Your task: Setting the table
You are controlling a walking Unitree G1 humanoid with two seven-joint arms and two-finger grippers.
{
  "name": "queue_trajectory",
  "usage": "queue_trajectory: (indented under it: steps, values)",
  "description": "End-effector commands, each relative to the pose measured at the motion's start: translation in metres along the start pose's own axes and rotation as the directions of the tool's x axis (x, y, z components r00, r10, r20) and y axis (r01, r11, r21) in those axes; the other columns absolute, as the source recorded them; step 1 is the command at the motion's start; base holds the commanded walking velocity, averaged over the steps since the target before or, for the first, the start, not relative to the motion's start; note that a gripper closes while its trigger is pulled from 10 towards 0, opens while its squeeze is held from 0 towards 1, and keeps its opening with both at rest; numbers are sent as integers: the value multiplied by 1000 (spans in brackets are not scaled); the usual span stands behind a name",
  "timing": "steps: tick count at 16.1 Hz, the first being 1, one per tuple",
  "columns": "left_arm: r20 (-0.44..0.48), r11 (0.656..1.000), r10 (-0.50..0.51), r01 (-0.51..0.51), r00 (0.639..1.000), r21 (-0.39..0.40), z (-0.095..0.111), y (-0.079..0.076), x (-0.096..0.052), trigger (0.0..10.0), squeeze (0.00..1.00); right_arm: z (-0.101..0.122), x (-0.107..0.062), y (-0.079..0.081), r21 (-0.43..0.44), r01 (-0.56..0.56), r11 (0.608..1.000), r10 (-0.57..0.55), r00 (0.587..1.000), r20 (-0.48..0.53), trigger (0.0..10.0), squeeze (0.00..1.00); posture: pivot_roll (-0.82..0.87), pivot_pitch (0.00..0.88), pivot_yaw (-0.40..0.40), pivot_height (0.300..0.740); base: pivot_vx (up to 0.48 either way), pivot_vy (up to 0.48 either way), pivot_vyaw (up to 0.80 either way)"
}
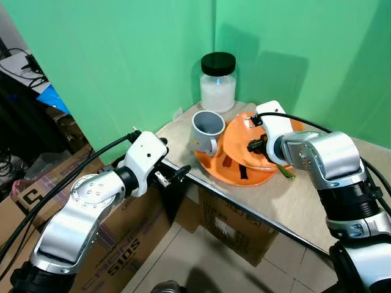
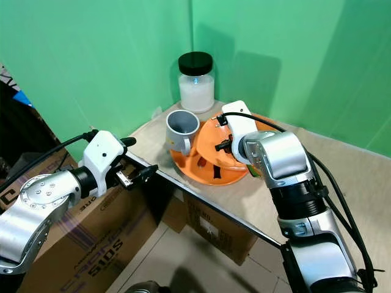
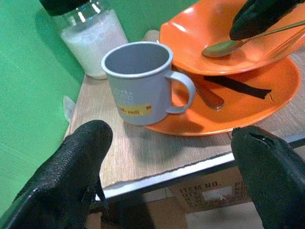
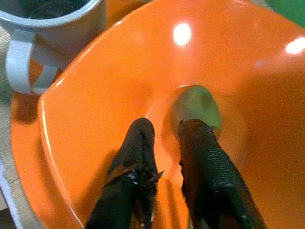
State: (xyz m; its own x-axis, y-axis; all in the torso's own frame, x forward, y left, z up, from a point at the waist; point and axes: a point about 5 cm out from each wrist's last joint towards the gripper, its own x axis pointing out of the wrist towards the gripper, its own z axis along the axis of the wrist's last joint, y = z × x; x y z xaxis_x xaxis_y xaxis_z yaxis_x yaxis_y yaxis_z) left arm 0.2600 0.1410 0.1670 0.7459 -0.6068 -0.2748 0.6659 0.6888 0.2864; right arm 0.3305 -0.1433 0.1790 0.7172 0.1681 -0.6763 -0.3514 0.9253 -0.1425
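Note:
On the table's far corner, a grey mug (image 1: pixel 206 131) stands on the left rim of an orange plate (image 1: pixel 215 168). An orange bowl (image 1: pixel 237 141) rests tilted on that plate, with a spoon (image 4: pixel 198 102) lying in it. My right gripper (image 4: pixel 167 131) reaches into the bowl with its fingers nearly together. The right fingertip hovers above the spoon and nothing shows in the narrow gap. My left gripper (image 1: pixel 176 176) hangs open just off the table's near-left edge, pointing at the mug (image 3: pixel 143 81). A black-handled utensil (image 3: pixel 238 85) lies on the plate under the bowl.
A glass jar (image 1: pixel 218 82) with a black lid and white contents stands behind the mug against the green backdrop. Cardboard boxes (image 1: pixel 235 229) sit under and left of the table. The metal table edge (image 1: pixel 244 204) runs diagonally in front of the plate.

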Motion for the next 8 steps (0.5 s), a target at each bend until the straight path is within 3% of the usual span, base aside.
queue_trajectory:
  steps: [1, 8]
  values:
    - [4, 1000, 3, -3, 1000, 11, 2, 1, 1, 10000, 0, 4, -3, 0, -12, 16, 1000, -16, 1000, 17, 10000, 1000, 69, 0, 121, 740, 0, 0, 0]
    - [3, 1000, 6, -7, 1000, 10, 1, 0, 3, 10000, 0, -1, -1, -8, -45, 44, 998, -45, 998, -31, 10000, 1000, 67, 0, 117, 740, 0, 0, 0]
